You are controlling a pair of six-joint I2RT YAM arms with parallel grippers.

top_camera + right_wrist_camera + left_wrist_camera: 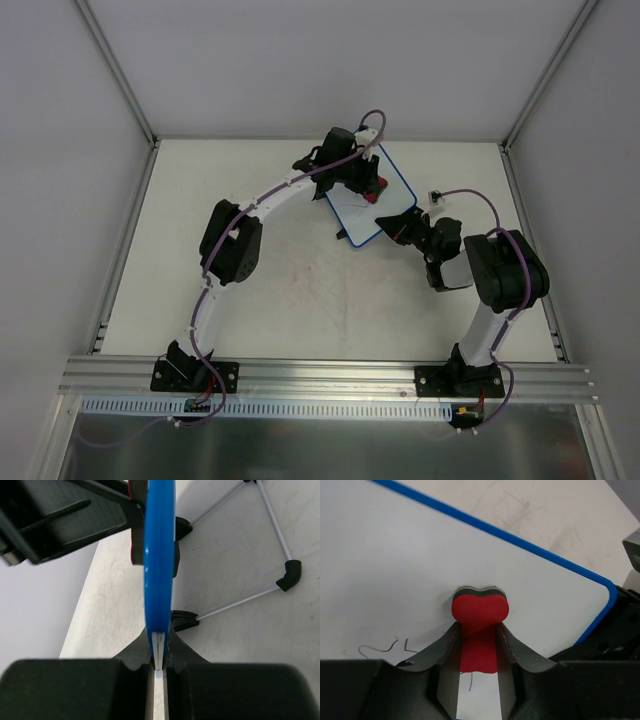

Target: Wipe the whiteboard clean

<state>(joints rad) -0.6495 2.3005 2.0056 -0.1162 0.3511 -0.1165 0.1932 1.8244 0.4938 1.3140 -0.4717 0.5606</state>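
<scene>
The whiteboard, white with a blue rim, lies tilted at the table's middle back. My left gripper is shut on the red eraser and presses it on the board's face. Thin dark scribbles show beside the left finger. My right gripper is shut on the board's near right edge; in the right wrist view the blue rim runs edge-on out of the closed jaws. The board's black feet and thin wire legs show behind it.
Grey walls and metal rails enclose the white table. An aluminium rail carries both arm bases at the near edge. The left arm's elbow rises left of the board.
</scene>
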